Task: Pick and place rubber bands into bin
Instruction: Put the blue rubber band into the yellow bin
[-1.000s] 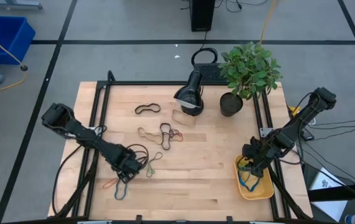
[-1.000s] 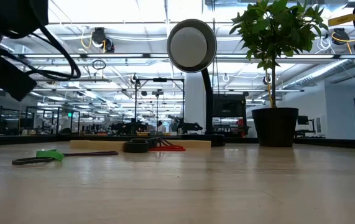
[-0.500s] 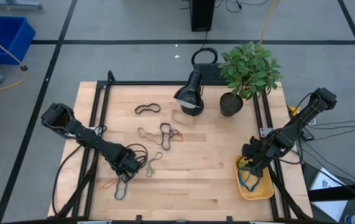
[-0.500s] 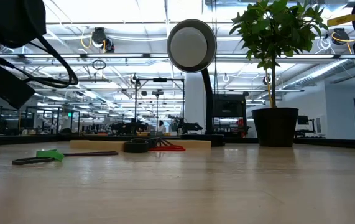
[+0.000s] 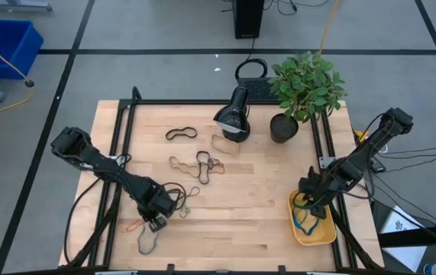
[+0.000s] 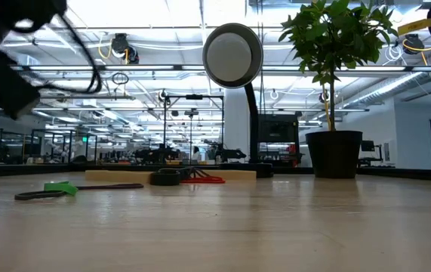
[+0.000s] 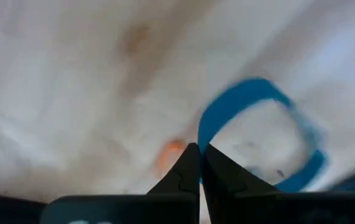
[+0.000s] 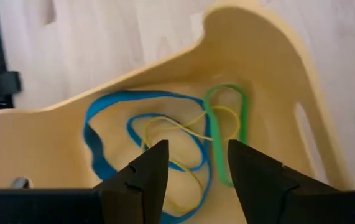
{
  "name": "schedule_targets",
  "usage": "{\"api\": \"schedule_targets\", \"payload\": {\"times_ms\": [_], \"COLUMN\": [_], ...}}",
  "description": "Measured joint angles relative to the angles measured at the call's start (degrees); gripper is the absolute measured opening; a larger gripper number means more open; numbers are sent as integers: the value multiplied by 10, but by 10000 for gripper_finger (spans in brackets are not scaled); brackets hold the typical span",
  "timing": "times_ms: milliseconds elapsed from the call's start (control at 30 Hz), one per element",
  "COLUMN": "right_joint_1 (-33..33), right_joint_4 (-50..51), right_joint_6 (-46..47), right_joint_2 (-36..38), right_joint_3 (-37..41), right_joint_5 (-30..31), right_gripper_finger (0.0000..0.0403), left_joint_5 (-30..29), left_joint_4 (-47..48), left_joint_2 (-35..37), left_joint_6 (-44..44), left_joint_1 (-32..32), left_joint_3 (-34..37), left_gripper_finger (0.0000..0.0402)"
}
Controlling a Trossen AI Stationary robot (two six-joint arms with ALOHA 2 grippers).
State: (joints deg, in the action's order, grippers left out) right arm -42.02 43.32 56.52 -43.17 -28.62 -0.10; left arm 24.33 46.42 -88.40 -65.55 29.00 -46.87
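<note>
My left gripper (image 5: pixel 156 220) (image 7: pixel 200 149) is at the table's near left, shut on a blue rubber band (image 5: pixel 150 241) (image 7: pixel 245 92). Beside it lie an orange band (image 5: pixel 134 225) and a green band (image 5: pixel 188 201). More bands lie flat farther in: a black one (image 5: pixel 181 134), a tan one (image 5: pixel 178 162) and a black-and-red cluster (image 5: pixel 207 162). My right gripper (image 5: pixel 309 205) (image 8: pixel 198 152) hovers open over the yellow bin (image 5: pixel 314 229) (image 8: pixel 270 56) at the near right. Blue (image 8: pixel 96 134), green (image 8: pixel 217 124) and thin tan bands lie in the bin. My left gripper pinches the blue band at one end of its loop (image 7: pixel 203 127), between its two fingertips, which come down from above. The rest of the loop spreads open beyond the fingers toward the table's near edge. Whether it is clear of the wood, I cannot tell.
A black desk lamp (image 5: pixel 233 118) and a potted plant (image 5: pixel 305 88) stand at the table's far edge. Black cables (image 5: pixel 170 191) loop beside my left arm. A blue crate (image 5: pixel 4 46) sits on the floor, far left. Bare wood lies between the bands and the bin.
My left gripper has shut on the blue band's end and has risen a little. The loop has shifted toward the near edge and opened wider. My right gripper has stayed over the bin.
</note>
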Motion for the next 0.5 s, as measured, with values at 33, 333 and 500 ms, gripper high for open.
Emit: {"api": "schedule_targets", "payload": {"times_ms": [33, 333, 500], "right_joint_1": [0, 0, 0], "right_joint_4": [-2, -59, -146], "right_joint_6": [0, -14, -66], "right_joint_2": [4, 59, 81], "right_joint_3": [0, 0, 0], "right_joint_5": [0, 2, 34], "right_gripper_finger": [161, 158, 162], "left_joint_5": [1, -43, -108], "left_joint_4": [-2, 0, -3], "left_joint_2": [0, 0, 0], "left_joint_6": [4, 39, 67], "left_joint_1": [0, -4, -16], "left_joint_3": [-11, -103, -146], "left_gripper_finger": [5, 5, 5]}}
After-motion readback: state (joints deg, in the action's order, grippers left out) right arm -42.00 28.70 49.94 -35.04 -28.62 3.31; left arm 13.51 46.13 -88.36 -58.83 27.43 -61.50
